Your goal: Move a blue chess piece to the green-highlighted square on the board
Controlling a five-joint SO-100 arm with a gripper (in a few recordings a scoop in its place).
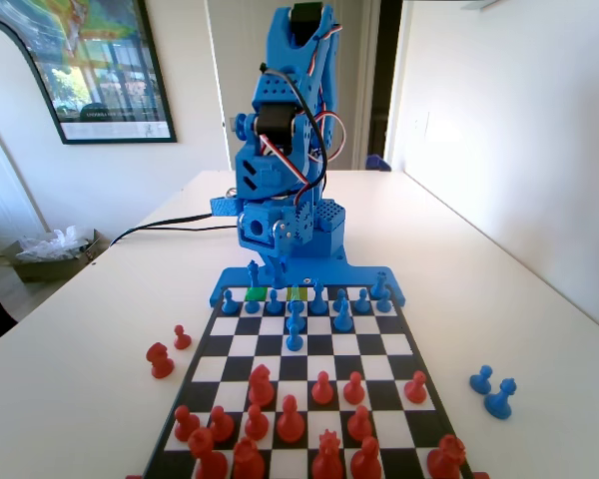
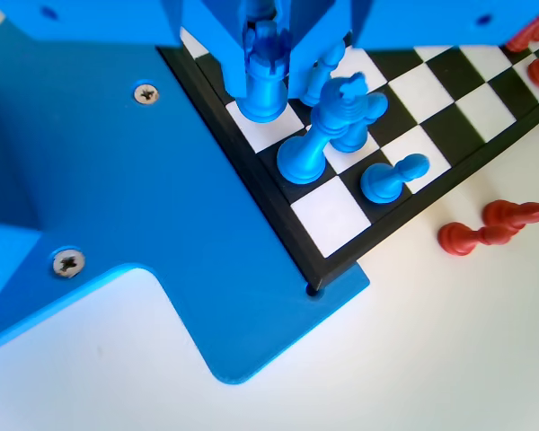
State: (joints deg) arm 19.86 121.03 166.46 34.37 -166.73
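- Black-and-white, the board (image 1: 309, 369) runs from my fixed view toward the blue arm, its black rim against the blue base.
- I see the gripper (image 2: 271, 76) low over the back row nearest the arm, in the corner part of the board in the wrist view.
- Its jaws sit close on either side of the blue chess piece (image 2: 266, 85), which stands upright on a white square; I judge they pinch it, though the contact itself is hidden.
- The green-highlighted square (image 1: 257, 294) lies in that same back row, just beside the gripper in the fixed view, so I expect a short sideways carry.
- Neighbouring blue pieces (image 2: 328, 130) crowd the path; the arm hides part of this row.
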